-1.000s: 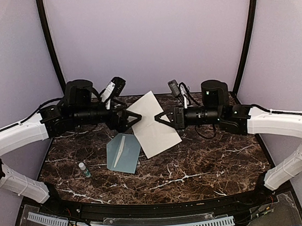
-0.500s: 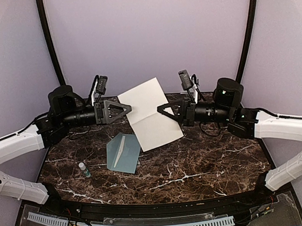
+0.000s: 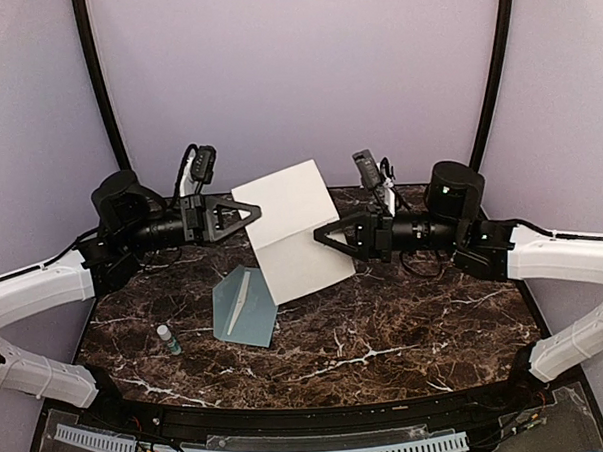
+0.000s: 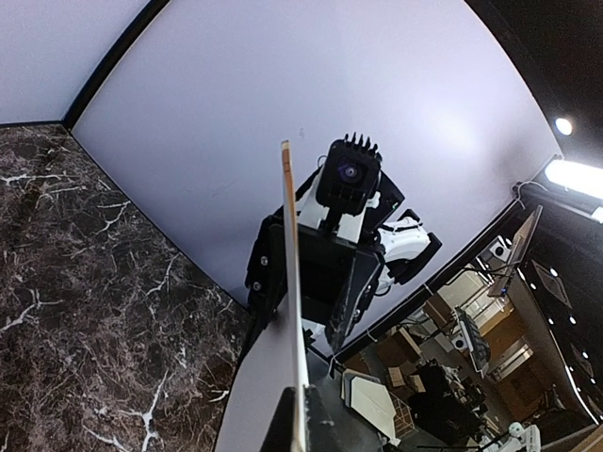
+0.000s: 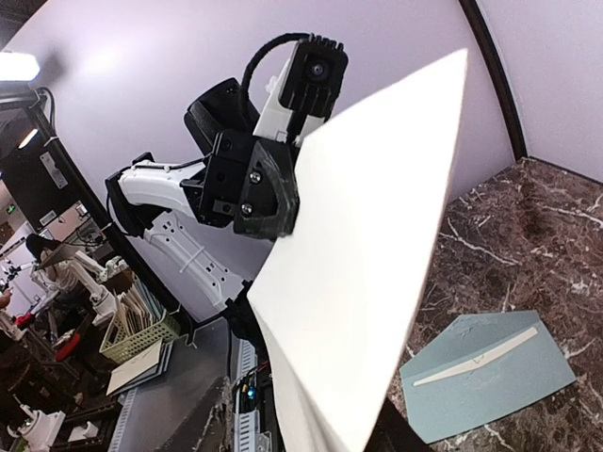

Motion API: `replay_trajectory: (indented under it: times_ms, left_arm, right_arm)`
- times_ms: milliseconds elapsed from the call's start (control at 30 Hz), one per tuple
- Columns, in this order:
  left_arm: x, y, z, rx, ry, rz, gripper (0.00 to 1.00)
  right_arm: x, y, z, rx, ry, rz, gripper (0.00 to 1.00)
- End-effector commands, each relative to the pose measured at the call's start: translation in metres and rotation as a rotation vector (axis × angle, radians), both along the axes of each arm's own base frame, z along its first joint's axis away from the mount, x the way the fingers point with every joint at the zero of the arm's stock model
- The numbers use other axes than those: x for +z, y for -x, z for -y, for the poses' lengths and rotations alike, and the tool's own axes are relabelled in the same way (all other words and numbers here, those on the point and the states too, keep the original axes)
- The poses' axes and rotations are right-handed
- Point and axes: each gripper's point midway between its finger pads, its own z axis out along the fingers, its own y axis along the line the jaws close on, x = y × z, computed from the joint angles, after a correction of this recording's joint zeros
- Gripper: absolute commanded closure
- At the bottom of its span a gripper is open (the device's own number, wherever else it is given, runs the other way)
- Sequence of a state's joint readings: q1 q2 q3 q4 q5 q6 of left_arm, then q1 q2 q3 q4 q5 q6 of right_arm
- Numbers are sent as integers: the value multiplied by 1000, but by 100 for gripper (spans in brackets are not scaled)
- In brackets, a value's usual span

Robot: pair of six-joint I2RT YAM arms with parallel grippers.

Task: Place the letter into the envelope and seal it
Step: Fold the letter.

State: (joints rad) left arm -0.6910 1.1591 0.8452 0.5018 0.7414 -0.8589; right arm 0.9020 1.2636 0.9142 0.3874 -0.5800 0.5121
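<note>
Thin rectangular letter, veined marble table

Overhead view faces the table; both wrist views closely share the letter.

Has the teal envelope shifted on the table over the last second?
No. The envelope lies where it was: in the top view its gap to the small bottle is unchanged.

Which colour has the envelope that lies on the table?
The envelope is pale teal, a blue-green; the right wrist view shows it best.
</note>
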Motion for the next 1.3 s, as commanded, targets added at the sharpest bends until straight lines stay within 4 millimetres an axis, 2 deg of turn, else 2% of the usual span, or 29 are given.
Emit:
replay_trajectory:
  times_ms: [0,100,167,233,267,333,367,400,433,467,500,533,567,600,633,667,733,767,800,933,1100,1167,1267]
  left_arm:
    - [19,-1,-13,36,73,40,100]
    - [21,-3,-14,35,87,25,100]
    - [18,-4,-14,32,85,14,100]
    - [15,-4,-14,26,77,7,100]
    - [12,-4,-13,21,63,0,100]
    - [3,-8,-14,27,22,-14,80]
    - [4,-13,-19,51,10,-7,58]
    - [-9,-24,-25,100,-50,-27,39]
    - [0,-28,-32,137,-60,4,32]
    - [-14,-43,-45,222,-139,6,25]
    - [-1,-47,-56,272,-152,46,22]
    - [-12,-60,-71,366,-240,68,17]
    - [6,-61,-79,414,-252,121,16]
    - [2,-66,-90,471,-328,162,15]
    - [13,-66,-93,483,-343,193,15]
    - [28,-65,-93,481,-349,259,14]
    - [36,-59,-83,403,-351,303,14]
    - [36,-50,-74,322,-339,318,15]
    - [35,-50,-66,276,-336,314,18]
    - [22,-27,-35,61,-332,343,23]
    - [-10,3,5,-126,-426,393,24]
    - [-23,5,17,-163,-463,393,23]
    - [-29,11,24,-205,-467,405,23]
  right_arm:
    - [-12,12,7,40,22,-8,57]
    - [-18,16,8,60,26,-26,59]
    - [-19,17,8,66,21,-28,74]
    - [-16,16,9,58,15,-18,94]
    - [-14,15,10,50,11,-11,100]
    - [-9,15,11,38,4,4,100]
    - [-6,15,12,35,1,14,100]
    - [-5,15,13,34,2,20,100]
    - [-3,15,13,34,4,25,100]
    - [-4,16,13,36,13,23,100]
    - [-4,16,13,39,19,25,100]
    - [-4,16,12,40,25,25,100]
    - [-5,16,12,39,32,26,100]
    - [-5,15,12,36,39,26,100]
    - [-7,14,12,34,49,26,100]
    - [-8,14,11,34,57,26,100]
    - [-10,13,10,37,69,27,100]
    - [-11,13,9,41,74,28,100]
    - [-13,13,8,47,80,25,100]
    - [-19,14,2,78,112,7,100]
    - [-26,14,-4,111,146,-10,100]
    - [-26,14,-7,122,155,-9,100]
    - [-30,14,-10,139,171,-17,100]
